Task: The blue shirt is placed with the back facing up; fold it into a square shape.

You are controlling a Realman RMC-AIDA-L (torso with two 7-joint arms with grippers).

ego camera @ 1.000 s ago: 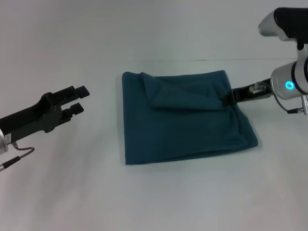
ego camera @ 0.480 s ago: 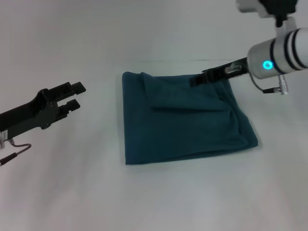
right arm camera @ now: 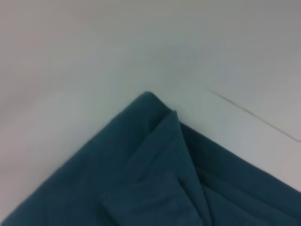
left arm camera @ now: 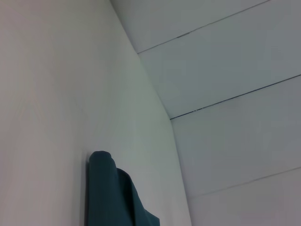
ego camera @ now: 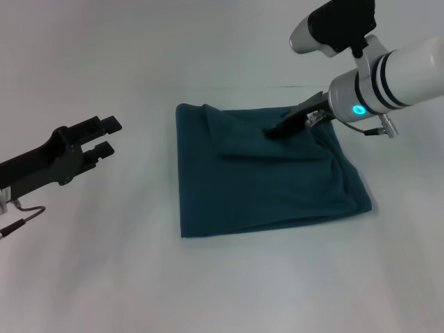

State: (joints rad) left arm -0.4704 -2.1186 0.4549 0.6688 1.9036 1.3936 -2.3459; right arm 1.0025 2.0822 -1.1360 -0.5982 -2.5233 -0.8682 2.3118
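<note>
While overhead, right gripper (ego camera: 274, 130) over blue shirt (ego camera: 267, 184)

One shirt, two grippers.
One blue shirt (ego camera: 267, 173); one left gripper (ego camera: 107, 135), one right gripper (ego camera: 274, 130); one table (ego camera: 208, 277).

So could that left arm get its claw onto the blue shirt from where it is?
Probably yes: the left claw hangs open beside the blue shirt, only bare table between; the right claw works the far side.
</note>
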